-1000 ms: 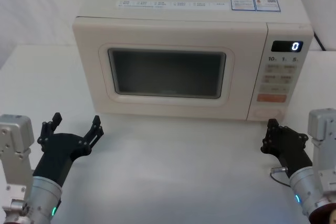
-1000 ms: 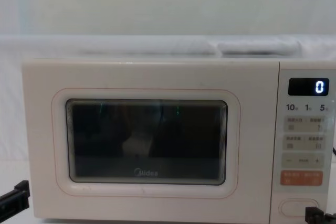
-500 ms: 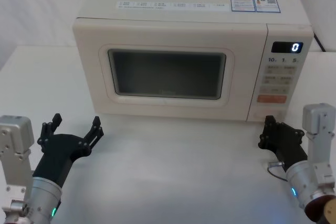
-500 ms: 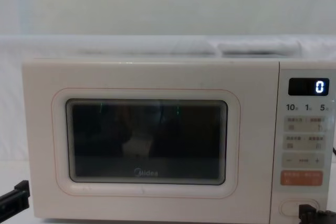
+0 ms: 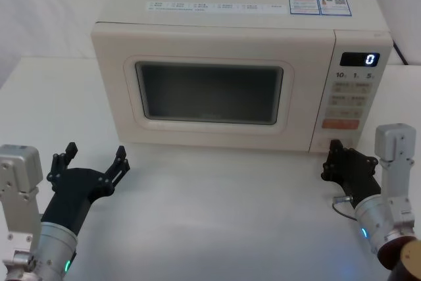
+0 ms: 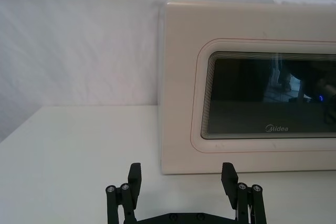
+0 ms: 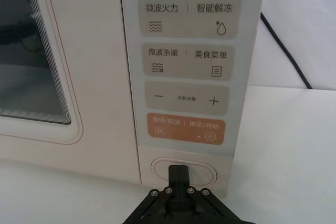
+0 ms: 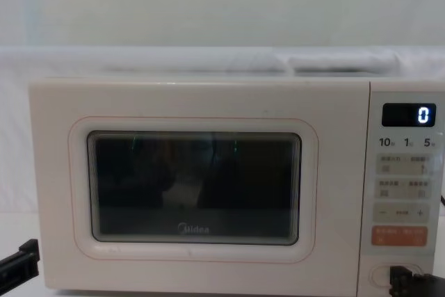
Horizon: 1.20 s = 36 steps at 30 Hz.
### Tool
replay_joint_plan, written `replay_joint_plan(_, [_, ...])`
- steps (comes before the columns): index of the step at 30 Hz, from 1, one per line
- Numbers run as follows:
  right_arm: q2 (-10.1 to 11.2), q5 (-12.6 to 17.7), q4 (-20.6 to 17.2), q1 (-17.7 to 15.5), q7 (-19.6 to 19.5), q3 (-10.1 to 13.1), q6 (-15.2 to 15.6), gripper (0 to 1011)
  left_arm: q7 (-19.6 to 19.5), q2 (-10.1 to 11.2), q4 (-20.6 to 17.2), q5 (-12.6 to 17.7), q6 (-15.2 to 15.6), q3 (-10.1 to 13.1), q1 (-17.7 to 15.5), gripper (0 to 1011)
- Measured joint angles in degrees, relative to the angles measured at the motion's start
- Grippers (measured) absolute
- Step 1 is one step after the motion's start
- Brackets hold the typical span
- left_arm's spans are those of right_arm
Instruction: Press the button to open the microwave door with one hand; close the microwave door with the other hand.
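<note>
Button (image 7: 183,170) sits directly ahead of my right gripper (image 7: 178,172), jaws closed together; door (image 8: 195,186) shut; left gripper (image 5: 92,162) spread wide.

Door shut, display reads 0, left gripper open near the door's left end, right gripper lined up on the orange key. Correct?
Not quite: the right gripper is lined up on the wide cream button below the orange key, as the right wrist view shows. The rest holds: microwave door shut, display reads 0, left gripper open near the door's left end.
</note>
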Motion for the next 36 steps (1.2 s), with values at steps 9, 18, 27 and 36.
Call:
replay_joint_plan(9, [-0.3,-0.2,1.0,0.8,-0.1,0.3,-0.1,0,0.0,0.0,0.0,0.0,0.0,0.0,0.0,1001])
replay_joint_plan(18, [-0.8,-0.3,1.9,1.5,-0.5,0.6,0.0,0,0.0,0.0,0.0,0.0,0.0,0.0,0.0,1001])
replay_joint_plan(27, [-1.2,-0.5,2.9,2.2,-0.8,0.8,0.0,0,0.0,0.0,0.0,0.0,0.0,0.0,0.0,1001])
replay_joint_plan(36, [-1.6,-0.6,4.1,3.1,-1.1,1.1,0.0,0,0.0,0.0,0.0,0.0,0.0,0.0,0.0,1001])
